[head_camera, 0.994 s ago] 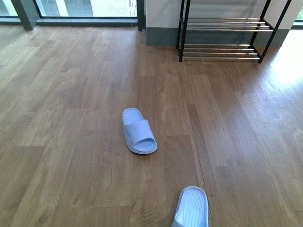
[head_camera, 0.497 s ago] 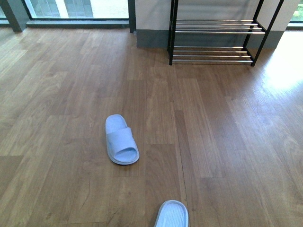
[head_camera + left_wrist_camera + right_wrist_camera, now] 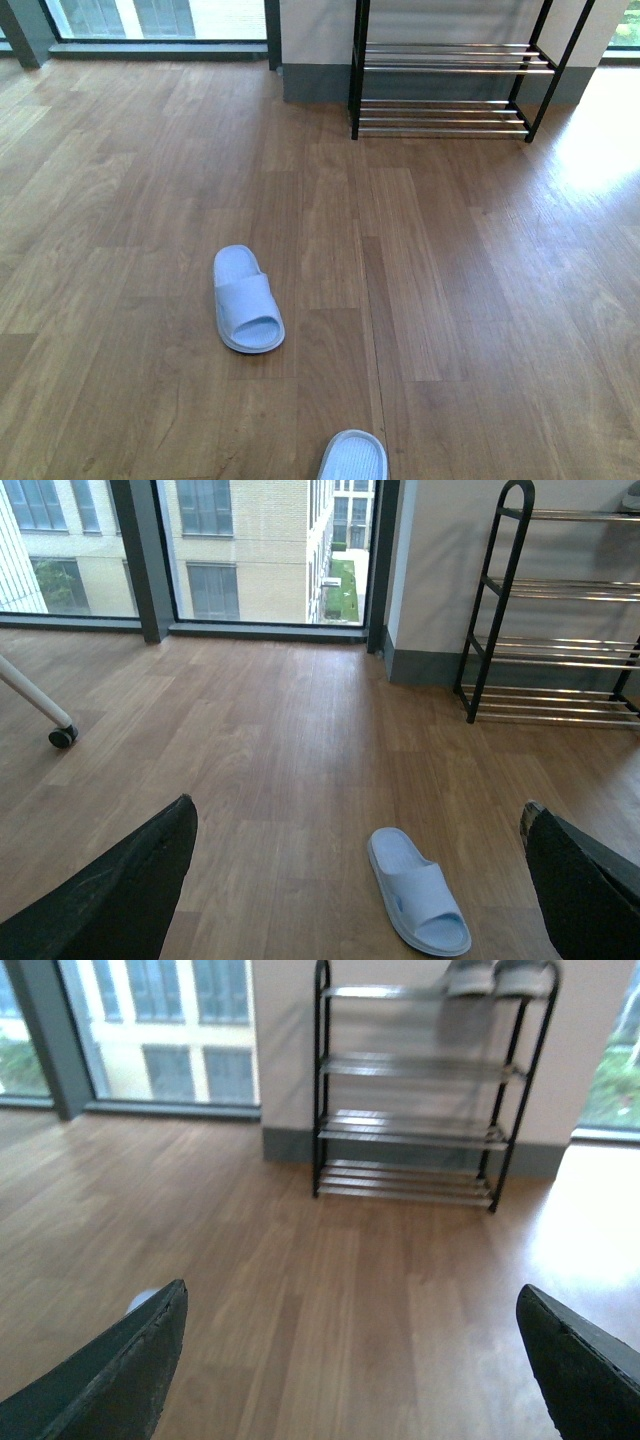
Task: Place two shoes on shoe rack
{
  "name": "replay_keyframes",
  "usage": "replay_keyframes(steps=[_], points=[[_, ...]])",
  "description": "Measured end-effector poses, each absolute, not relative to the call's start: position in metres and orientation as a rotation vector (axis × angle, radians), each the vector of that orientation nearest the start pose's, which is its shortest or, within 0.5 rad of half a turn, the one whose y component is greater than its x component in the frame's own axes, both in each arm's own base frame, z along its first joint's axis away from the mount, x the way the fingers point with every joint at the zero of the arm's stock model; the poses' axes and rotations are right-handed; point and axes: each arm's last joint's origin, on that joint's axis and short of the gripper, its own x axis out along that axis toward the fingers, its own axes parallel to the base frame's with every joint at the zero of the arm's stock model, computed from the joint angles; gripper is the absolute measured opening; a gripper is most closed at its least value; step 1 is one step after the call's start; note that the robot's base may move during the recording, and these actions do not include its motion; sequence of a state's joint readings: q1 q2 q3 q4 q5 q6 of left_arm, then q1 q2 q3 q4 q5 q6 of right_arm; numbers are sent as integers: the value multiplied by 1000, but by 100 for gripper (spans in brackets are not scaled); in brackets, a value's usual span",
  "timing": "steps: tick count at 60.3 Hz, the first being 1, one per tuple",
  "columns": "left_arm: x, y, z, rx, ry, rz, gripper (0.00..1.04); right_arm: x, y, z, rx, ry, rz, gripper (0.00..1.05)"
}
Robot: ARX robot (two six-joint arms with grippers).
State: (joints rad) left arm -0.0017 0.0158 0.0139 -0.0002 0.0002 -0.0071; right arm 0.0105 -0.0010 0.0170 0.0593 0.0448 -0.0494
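The left fingers and right fingers are held apart; the bottom-edge slide could be overrun unseen.

two slides, two sneakers, one rack

Daylight pours in from the windows along the far wall, but the room is unevenly lit. In the front view the wooden floor burns out to a white glare at its far right, near the shoe rack, and the pale blue slide throws only a thin, soft shadow. My left wrist view is crisp. My right wrist view is soft and hazy, with the sneakers on the top shelf smeared. My fingers show as near-black, underexposed shapes at the edges of both wrist views.
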Motion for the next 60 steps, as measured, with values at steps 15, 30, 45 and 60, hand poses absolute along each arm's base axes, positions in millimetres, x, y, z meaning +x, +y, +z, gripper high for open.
replay_keyframes(steps=[15, 30, 45, 60], points=[[98, 0, 167, -7, 2, -2, 95, 136, 0, 181, -152, -59, -43, 95], [98, 0, 167, -7, 2, -2, 95, 249, -12, 141, -344, 183, -61, 95], [98, 0, 167, -7, 2, -2, 95, 289, -3, 36, -490, 552, 58, 95], [98, 0, 167, -7, 2, -2, 95, 287, 39, -13, -411, 794, 323, 95]])
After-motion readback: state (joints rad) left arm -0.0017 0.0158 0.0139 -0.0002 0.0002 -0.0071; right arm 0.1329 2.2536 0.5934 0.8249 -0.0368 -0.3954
